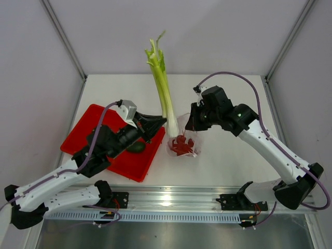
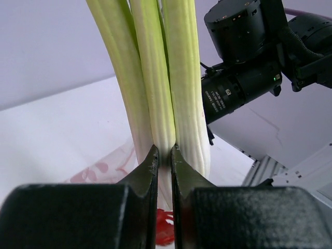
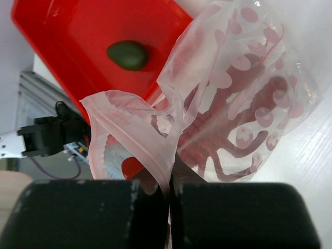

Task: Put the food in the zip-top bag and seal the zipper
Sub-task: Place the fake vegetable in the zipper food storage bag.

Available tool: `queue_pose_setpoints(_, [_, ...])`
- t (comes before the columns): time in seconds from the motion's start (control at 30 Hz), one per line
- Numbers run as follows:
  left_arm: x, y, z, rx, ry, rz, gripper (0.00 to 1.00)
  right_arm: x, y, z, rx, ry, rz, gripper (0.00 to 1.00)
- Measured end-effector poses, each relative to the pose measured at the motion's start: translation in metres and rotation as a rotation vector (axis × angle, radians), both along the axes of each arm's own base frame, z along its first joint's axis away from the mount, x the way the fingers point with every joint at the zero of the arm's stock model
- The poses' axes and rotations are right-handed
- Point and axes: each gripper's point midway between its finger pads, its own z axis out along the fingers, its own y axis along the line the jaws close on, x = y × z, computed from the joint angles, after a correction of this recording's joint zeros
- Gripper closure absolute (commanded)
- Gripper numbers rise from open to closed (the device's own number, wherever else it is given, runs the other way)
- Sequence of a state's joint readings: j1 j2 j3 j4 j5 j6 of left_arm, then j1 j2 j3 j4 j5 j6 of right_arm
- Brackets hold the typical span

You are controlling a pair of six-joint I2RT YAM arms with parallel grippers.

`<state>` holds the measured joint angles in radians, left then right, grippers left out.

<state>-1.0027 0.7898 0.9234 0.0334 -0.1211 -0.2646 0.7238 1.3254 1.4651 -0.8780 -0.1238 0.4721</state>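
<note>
Gripping white-and-green celery bunch (image 2: 155,78) upright in narrowed left claw (image 2: 165,155) for entry into clear crinkly plastic bag (image 3: 244,88), rim pinched up mid-worktop by closed right claw (image 3: 169,181).

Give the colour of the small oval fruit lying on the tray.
The oval fruit is dark green, clearest in the right wrist view against the red tray.

The left arm (image 1: 52,184) and right arm (image 1: 271,146) have white shells, black joints and purple cables, the right seemingly green-lit.

Robot lab cell: white table (image 1: 233,161), grey panel walls (image 1: 207,31), aluminium mounting rail (image 1: 171,194).
</note>
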Motion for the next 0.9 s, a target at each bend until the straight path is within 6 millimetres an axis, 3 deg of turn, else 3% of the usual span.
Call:
queue_pose_setpoints(0.43, [0.004,-0.021,-0.001,0.032,-0.122,0.055,0.99,-0.013,0.013,0.013,0.151,0.12,0.054,1.0])
queue_pose_setpoints(0.7, [0.006,-0.051,-0.02,0.141,-0.202,0.088,1.0,-0.009,0.01,0.022,0.206,0.14,0.043,1.0])
queue_pose_setpoints(0.9, [0.011,-0.054,-0.035,0.189,-0.221,0.126,0.99,-0.005,0.001,0.029,0.237,0.135,0.021,1.0])
